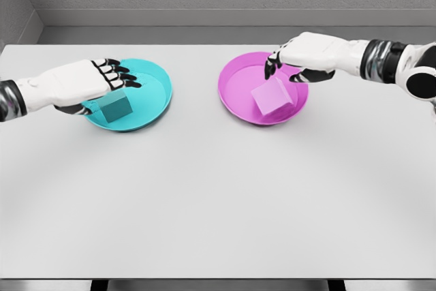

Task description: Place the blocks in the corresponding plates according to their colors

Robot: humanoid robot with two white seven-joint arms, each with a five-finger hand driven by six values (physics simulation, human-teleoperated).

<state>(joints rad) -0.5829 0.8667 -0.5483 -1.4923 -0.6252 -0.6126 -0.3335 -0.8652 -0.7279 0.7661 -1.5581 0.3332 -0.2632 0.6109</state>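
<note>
**Q:** Where do the blocks lie, and what do they look like?

**A:** The cyan block [114, 108], a matte cube with crisp edges, sits inside the cyan plate [158, 93], toward that plate's left half. The pink block [272, 97], a cube of the same kind, rests tilted in the pink plate [235, 90], near its centre. Each block matches its dish in colour.

**Q:** How do the hands stand?

**A:** The left hand [78, 85] reaches over the left rim of the cyan plate, its fingers [119, 76] extended side by side, loosely spread, with dark tips just above the cyan block; contact cannot be confirmed, and nothing is gripped. The right hand [303, 56] hovers over the far rim of the pink plate, fingers drooping and relaxed, one dark fingertip [271, 67] pointing down just above the pink block; it holds nothing.

**Q:** What of the dishes and the surface?

**A:** Both plates are shallow, round, smooth and glossy, with raised rims. They stand apart, side by side, nearer the far edge of the desk [218, 202], a flat, plain white surface.
</note>
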